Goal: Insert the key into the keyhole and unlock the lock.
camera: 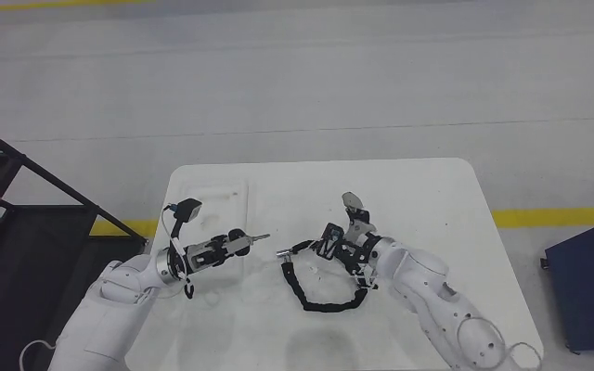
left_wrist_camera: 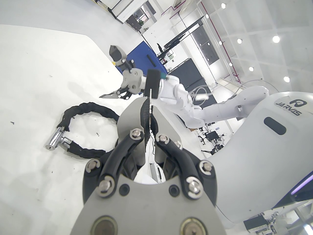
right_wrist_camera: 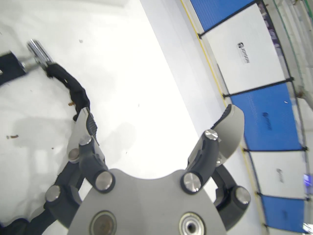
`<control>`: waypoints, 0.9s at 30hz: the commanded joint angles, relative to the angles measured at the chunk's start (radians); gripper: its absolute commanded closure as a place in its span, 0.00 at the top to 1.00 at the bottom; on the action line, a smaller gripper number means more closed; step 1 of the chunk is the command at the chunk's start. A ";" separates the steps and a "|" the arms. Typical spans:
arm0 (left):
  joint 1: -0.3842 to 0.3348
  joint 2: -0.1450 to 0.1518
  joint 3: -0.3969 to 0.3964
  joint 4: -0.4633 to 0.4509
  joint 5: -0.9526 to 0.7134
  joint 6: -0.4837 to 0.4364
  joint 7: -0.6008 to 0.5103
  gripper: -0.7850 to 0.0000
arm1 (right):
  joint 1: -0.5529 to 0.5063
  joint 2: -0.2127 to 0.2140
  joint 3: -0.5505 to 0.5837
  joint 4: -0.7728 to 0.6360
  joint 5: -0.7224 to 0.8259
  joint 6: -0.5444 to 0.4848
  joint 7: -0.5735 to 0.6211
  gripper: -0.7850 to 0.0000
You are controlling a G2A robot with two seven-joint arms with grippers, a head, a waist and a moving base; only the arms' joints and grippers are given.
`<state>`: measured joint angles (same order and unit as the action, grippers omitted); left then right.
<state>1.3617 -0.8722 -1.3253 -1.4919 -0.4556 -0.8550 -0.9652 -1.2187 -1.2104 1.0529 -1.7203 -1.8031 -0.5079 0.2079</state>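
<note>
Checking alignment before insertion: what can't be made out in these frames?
Key: tiny in top view; the left hand covers most of it in left wrist view.
Keyhole: slot direction too small to read on the lock cylinder, left wrist view; blurred in right wrist view.
Chain: partly behind a finger of the right hand, right wrist view; contact unclear.

1. The chain lock (camera: 323,304) lay on the table (camera: 445,213), near its middle.
2. The key (camera: 260,238), in the left gripper (left_wrist_camera: 148,108), sat just left of it.
3. The right gripper (right_wrist_camera: 157,116) stood at its far side.
</note>
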 commanded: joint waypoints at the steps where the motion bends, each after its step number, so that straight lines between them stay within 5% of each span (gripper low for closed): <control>1: 0.000 0.000 0.000 0.000 0.000 0.000 0.000 0.00 | 0.025 -0.004 -0.018 -0.001 0.154 -0.130 0.076 1.00; 10: 0.073 0.007 -0.094 -0.030 -0.060 -0.023 0.105 0.00 | 0.214 -0.050 -0.186 0.147 0.238 -0.252 0.234 1.00; 15: 0.103 0.007 -0.116 -0.015 -0.247 -0.020 0.088 0.00 | 0.298 -0.080 -0.258 0.225 0.271 -0.250 0.321 1.00; 21: 0.101 0.007 -0.117 -0.006 -0.250 -0.011 0.084 0.00 | 0.381 -0.112 -0.328 0.311 0.312 -0.282 0.422 1.00; 22: 0.101 0.007 -0.117 -0.006 -0.250 -0.011 0.084 0.00 | 0.396 -0.118 -0.338 0.324 0.320 -0.282 0.443 0.97; 23: 0.101 0.007 -0.117 -0.006 -0.250 -0.011 0.084 0.00 | 0.410 -0.124 -0.349 0.337 0.330 -0.285 0.460 0.65; 25: 0.101 0.007 -0.117 -0.006 -0.250 -0.011 0.084 0.00 | 0.439 -0.136 -0.368 0.359 0.343 -0.287 0.487 0.49; 27: 0.101 0.007 -0.117 -0.006 -0.250 -0.011 0.084 0.00 | 0.463 -0.148 -0.387 0.380 0.359 -0.293 0.508 0.44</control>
<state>1.4626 -0.8651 -1.4421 -1.4981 -0.7051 -0.8663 -0.8811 -0.7702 -1.3522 0.6756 -1.3521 -1.4543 -0.7979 0.7045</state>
